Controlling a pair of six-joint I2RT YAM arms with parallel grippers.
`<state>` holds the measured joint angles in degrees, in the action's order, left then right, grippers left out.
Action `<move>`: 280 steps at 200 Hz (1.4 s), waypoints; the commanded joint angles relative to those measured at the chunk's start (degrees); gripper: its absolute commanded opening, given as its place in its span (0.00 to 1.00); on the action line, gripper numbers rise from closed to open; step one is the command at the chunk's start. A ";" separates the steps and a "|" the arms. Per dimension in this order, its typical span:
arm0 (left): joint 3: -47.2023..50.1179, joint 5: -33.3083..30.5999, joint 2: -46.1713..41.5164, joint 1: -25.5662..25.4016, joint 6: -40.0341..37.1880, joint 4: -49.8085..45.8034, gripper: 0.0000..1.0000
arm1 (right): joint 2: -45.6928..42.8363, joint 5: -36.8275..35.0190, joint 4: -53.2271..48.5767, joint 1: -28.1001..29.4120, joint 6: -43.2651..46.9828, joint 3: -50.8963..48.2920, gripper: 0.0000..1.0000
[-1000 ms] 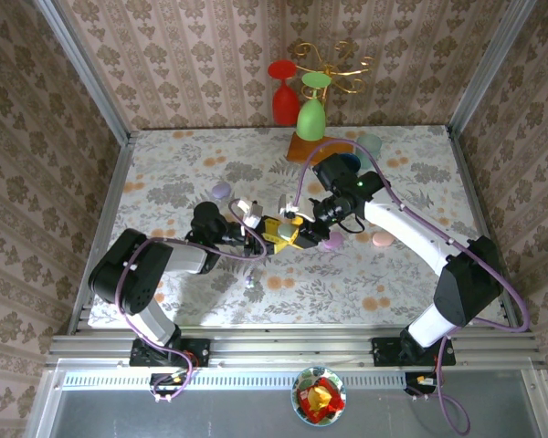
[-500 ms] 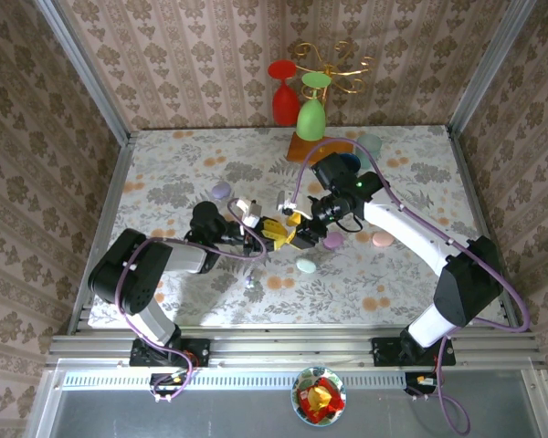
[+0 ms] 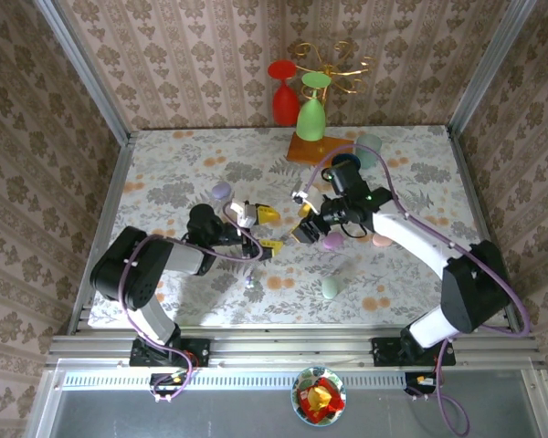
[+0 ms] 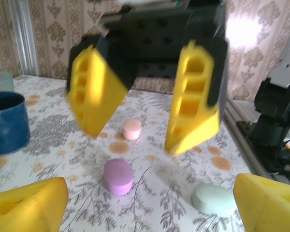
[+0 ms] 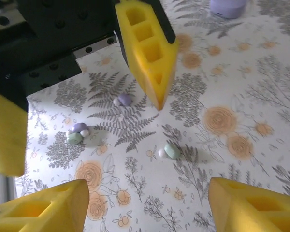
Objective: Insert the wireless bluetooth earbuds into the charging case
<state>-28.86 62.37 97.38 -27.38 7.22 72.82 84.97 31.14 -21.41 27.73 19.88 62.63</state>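
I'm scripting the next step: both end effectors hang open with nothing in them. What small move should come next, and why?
Probably lower the right end effector onto the mint case. Its jaws stand open and empty, that case lies loose on the table just ahead of it, and the left end effector is open too.

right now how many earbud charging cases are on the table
4: lavender case left of centre; purple case mid-table; pink case just right of it; mint case nearest the arms. More could be hidden under the arms.
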 commanded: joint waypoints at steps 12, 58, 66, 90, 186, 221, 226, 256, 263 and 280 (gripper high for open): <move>0.74 -4.59 2.99 0.83 -4.28 0.93 0.96 | -11.50 -6.94 7.88 -0.31 -13.22 -6.92 0.70; 1.28 -12.55 2.40 0.84 -5.89 0.96 0.99 | -21.65 -32.97 -7.51 1.20 -40.53 -11.60 0.69; 1.93 -15.88 1.69 0.55 -5.75 0.83 1.00 | -21.77 -36.34 -13.42 1.30 -44.99 -10.99 0.69; 4.53 -29.60 -0.67 -3.73 -3.40 0.06 1.00 | -23.84 -44.67 -22.74 1.47 -54.69 -12.74 0.71; 10.43 -71.09 -14.29 -27.66 -8.72 -16.69 1.00 | -19.32 -35.68 -19.14 6.84 -80.40 -23.04 0.72; 13.22 -76.39 -15.99 -30.54 -11.65 -16.63 1.00 | -10.68 -35.33 -15.46 12.99 -86.13 -20.50 0.73; 13.58 -76.60 -16.08 -30.54 -11.83 -16.58 1.00 | -9.51 -34.39 -14.17 13.33 -86.44 -20.24 0.73; 14.79 -78.57 -16.72 -30.96 -11.71 -17.32 1.00 | -2.10 -35.06 -13.93 15.46 -86.63 -16.62 0.72; 14.80 -78.85 -17.16 -31.15 -11.30 -17.99 1.00 | -0.69 -34.99 -14.43 15.51 -86.44 -16.16 0.71; 14.66 -78.92 -17.91 -31.63 -11.09 -19.43 1.00 | 1.17 -34.06 -13.57 15.46 -86.14 -16.25 0.66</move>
<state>-14.46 -13.98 81.47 -57.91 -3.09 55.16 83.72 -3.64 -35.48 42.83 -64.40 45.10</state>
